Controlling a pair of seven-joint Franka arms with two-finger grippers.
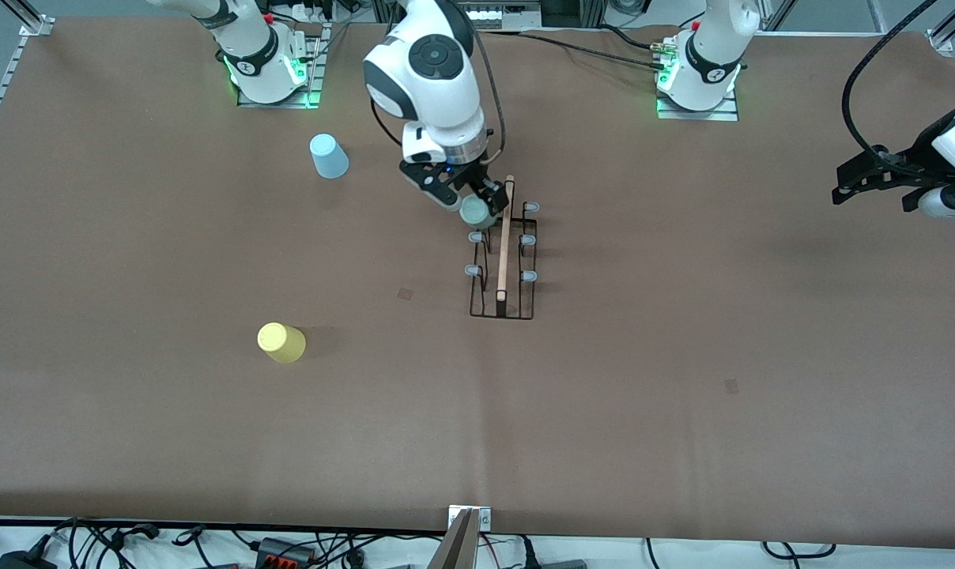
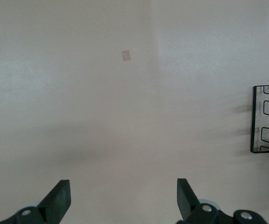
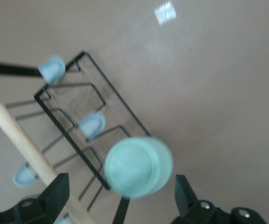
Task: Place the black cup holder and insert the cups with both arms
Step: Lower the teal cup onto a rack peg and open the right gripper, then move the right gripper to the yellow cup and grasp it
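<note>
plainly a wide brown bench (image 1: 683,411), matte, covered by 1 sheet with a faint seam up the middle and 2 small darker patches on it. pale frame rails along the edges, cables and plugs strung beside the edge nearest the front camera, both arm bases bolted along the farthest edge with green lights on.

stands near the middle: black cup holder (image 1: 503,261), wire frame flat on the bench, wooden rod (image 1: 503,241) along its top, grey-tipped prongs sticking out on both sides. seen at the margin of the left wrist view too, wire frame only (image 2: 265,119).

over the holder's end farthest from the front camera: right hand (image 1: 462,197), released, both fingers spread wide in the right wrist view with clear gaps either side of the pale green cup (image 3: 138,165). green cup bottom-up between those fingers, sitting at the prong row on the right arm's side of the rod; cannot tell how far down the prong.

upside down on the bench toward the right arm's end: light blue cup (image 1: 329,156), close to the right arm's base, and yellow cup (image 1: 281,342), much nearer the front camera. both well apart from the holder.

waits at the left arm's end, up above the bench edge: left hand (image 1: 873,180), released, fingers wide, nothing between them.

lots of bare bench between holder and left hand, and across the whole strip nearest the front camera.
</note>
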